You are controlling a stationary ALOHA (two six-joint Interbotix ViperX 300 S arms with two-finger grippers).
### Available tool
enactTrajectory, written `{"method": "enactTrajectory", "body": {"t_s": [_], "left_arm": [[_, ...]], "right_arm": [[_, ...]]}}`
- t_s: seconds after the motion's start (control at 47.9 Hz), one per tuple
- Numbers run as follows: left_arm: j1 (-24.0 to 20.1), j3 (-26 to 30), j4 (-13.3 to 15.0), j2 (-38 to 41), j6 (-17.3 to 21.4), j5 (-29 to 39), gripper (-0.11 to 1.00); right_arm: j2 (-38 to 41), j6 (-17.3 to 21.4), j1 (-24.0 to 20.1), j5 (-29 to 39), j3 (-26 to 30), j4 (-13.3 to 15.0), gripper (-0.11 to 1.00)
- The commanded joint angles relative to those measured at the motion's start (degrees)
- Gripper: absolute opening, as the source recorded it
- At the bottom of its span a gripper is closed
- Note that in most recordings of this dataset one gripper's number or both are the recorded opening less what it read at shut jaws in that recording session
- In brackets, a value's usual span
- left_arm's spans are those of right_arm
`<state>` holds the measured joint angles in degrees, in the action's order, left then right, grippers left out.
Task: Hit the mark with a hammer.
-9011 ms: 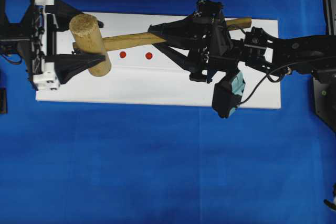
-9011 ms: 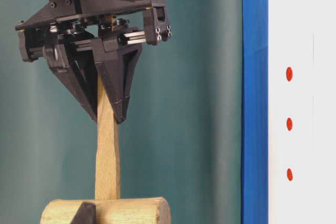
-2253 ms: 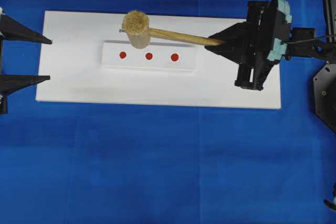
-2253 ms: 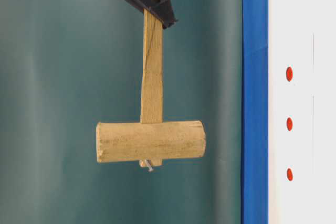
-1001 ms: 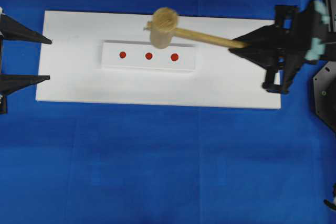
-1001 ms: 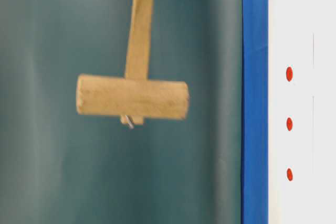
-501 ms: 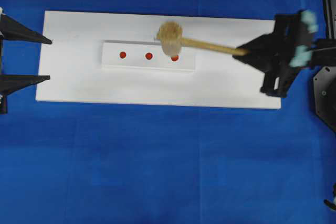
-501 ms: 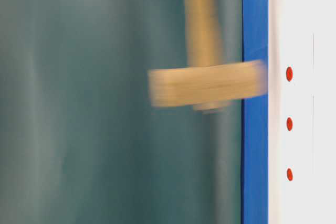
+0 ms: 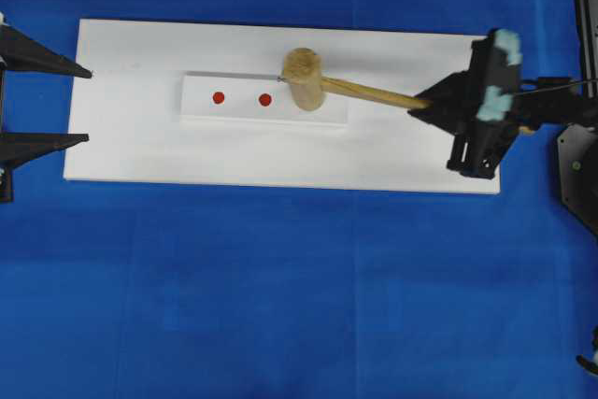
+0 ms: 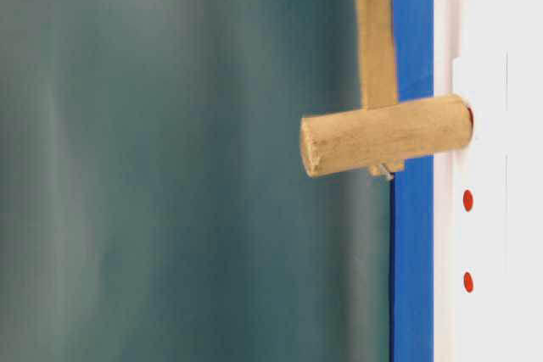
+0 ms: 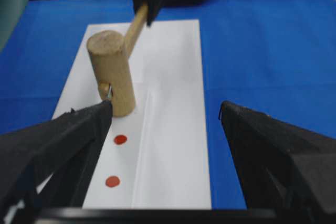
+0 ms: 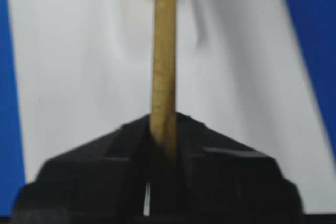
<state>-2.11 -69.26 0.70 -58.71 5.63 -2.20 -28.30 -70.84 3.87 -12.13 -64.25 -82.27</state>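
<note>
The hammer (image 9: 303, 79) is a light wooden mallet. Its head stands end-down on the right end of the white block (image 9: 243, 111), where it covers the mark. My right gripper (image 9: 425, 104) is shut on the end of the handle (image 12: 165, 51). In the table-level view the head (image 10: 386, 135) presses at a tilt against the block. Two smaller red dots (image 9: 218, 97) (image 9: 264, 99) lie uncovered to the left of the head. My left gripper (image 9: 89, 106) stands open at the board's left end, holding nothing. From its wrist view the head (image 11: 111, 74) stands beyond the two dots (image 11: 120, 139).
The block lies on a flat white board (image 9: 140, 151) over a blue cloth (image 9: 280, 296). A black robot base (image 9: 579, 165) sits at the right edge.
The hammer head has swung down from above the board onto the block's rightmost dot. My right gripper dropped with it and shifted right. The left arm has moved left.
</note>
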Motion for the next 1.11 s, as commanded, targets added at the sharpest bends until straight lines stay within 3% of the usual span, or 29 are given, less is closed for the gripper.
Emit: {"method": "enactTrajectory", "body": {"t_s": [0.0,0.167,0.355,1.085], "left_arm": [[0.0,0.7,0.09,0.26,-0.09,-0.26,0.81],[0.0,0.7,0.0,0.18,-0.09,-0.26,0.81],[0.0,0.7,0.0,0.35,-0.09,-0.26,0.81],[0.0,0.7,0.0,0.53,0.0,-0.26,0.82]], "right_arm": [[-4.48,-1.05,-0.09,0.09,2.02,0.35,0.03],[-9.05,-3.25,-0.09,1.05,2.55,0.35,0.03],[-8.17,-3.6,-0.09,2.46,3.78,0.35,0.03],[13.54,-3.69,-0.53,8.79,24.61,3.34,0.03]]}}
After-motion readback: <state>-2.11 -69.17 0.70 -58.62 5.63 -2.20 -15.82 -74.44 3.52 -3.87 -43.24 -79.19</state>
